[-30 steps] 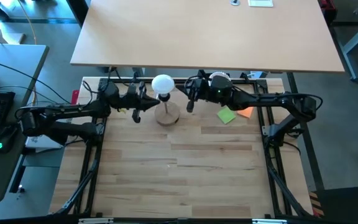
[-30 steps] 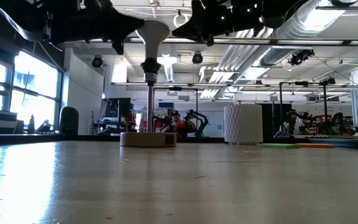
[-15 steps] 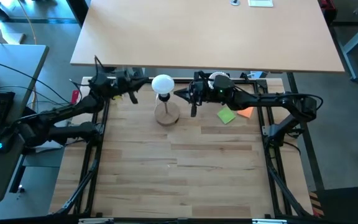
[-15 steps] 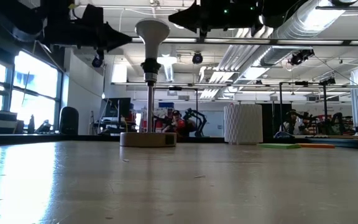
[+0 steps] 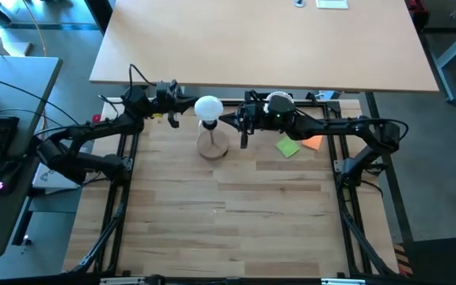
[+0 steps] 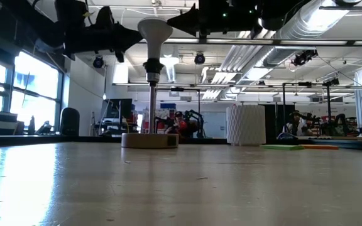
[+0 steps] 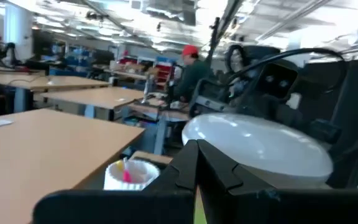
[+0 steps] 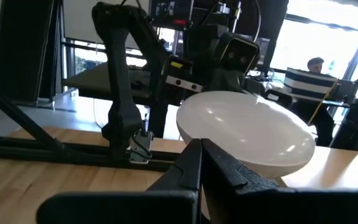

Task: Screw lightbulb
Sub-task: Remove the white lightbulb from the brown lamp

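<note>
Round white lightbulb (image 5: 207, 107) upright in socket of wooden disc stand (image 5: 213, 146), far centre of table. Left gripper (image 5: 187, 104) closed, level, tip just left of globe. Right gripper (image 5: 226, 119) closed, level, tip just right.

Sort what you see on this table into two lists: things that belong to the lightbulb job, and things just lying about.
Belongs to the job:
lightbulb
wooden stand holding it
left gripper, shut
right gripper, shut

Just lying about:
white cup
green pad
orange pad
</note>
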